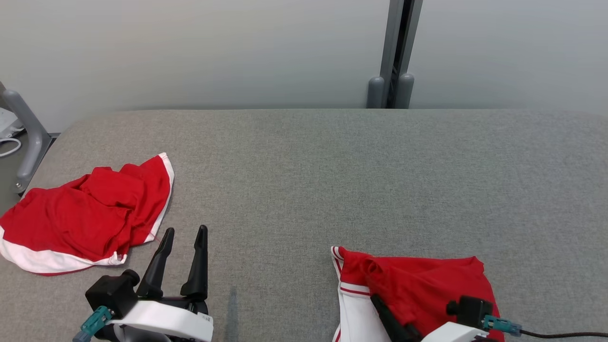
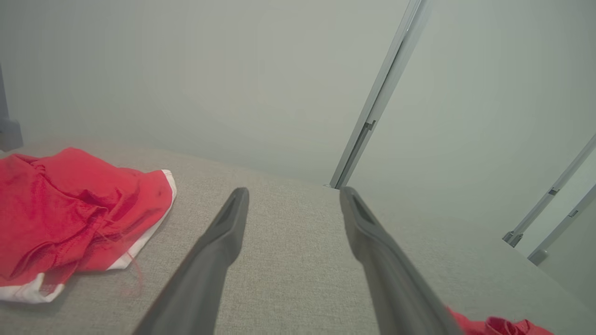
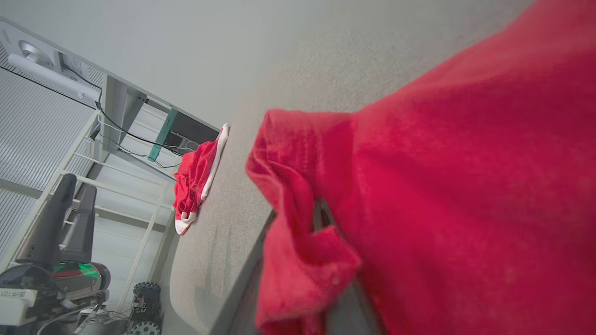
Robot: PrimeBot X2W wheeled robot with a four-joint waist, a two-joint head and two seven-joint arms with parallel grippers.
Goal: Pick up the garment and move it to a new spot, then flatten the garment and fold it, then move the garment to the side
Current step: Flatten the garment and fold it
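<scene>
Here, our right gripper (image 1: pixel 392 311) sits in the red jersey garment with white striped trim (image 1: pixel 418 280) at the near right of the grey fabric table (image 1: pixel 332 180). The cloth hides whether its fingers clamp. Our left gripper (image 1: pixel 185 230), fingers spread and empty, stands well left, nearer a second crumpled red-and-white garment (image 1: pixel 85 213).

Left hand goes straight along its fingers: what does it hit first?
Probably nothing near: left hand points across bare grey fabric surface toward the back wall. The crumpled red garment lies left of that line. Height above surface unclear.
</scene>
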